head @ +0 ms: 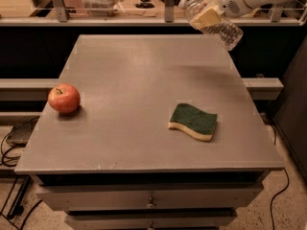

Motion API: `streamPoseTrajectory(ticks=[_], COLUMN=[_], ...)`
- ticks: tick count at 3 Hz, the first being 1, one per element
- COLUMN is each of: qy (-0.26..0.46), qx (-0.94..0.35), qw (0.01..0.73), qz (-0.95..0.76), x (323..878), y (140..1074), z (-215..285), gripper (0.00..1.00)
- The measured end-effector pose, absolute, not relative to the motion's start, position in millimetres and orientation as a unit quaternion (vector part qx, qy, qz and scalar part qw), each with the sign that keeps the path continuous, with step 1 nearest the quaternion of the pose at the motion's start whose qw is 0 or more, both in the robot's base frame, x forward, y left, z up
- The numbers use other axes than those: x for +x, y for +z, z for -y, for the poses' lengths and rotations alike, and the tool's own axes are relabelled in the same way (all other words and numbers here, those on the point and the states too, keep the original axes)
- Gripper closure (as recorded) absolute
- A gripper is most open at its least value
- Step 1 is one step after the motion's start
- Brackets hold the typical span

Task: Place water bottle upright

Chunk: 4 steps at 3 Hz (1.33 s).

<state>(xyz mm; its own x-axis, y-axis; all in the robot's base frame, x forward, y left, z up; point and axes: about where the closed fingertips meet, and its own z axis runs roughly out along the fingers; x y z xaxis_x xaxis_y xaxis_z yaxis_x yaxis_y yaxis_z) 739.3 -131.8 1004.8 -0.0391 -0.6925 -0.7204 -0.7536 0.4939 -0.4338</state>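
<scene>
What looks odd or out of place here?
Only the bottle. It hangs tilted in the air over the table's far right corner, cap pointing up-left, clamped in the gripper rather than standing. The apple and sponge rest on the table, and nothing looks spilled or damaged.

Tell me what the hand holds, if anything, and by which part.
The hand, above the far right corner of the table, holds the water bottle tilted, gripped around its upper body.
</scene>
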Motion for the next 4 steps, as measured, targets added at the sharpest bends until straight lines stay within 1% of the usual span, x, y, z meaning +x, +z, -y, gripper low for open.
streamPoseTrajectory(ticks=[2,4], qy=[0.033,0.061], qx=[-0.565,-0.618], qw=[0.505,0.515], qz=[-0.651,-0.59], x=[724.5,696.1], y=[1013.7,1019.1], z=[111.1,99.9], gripper=[1.0,1.0])
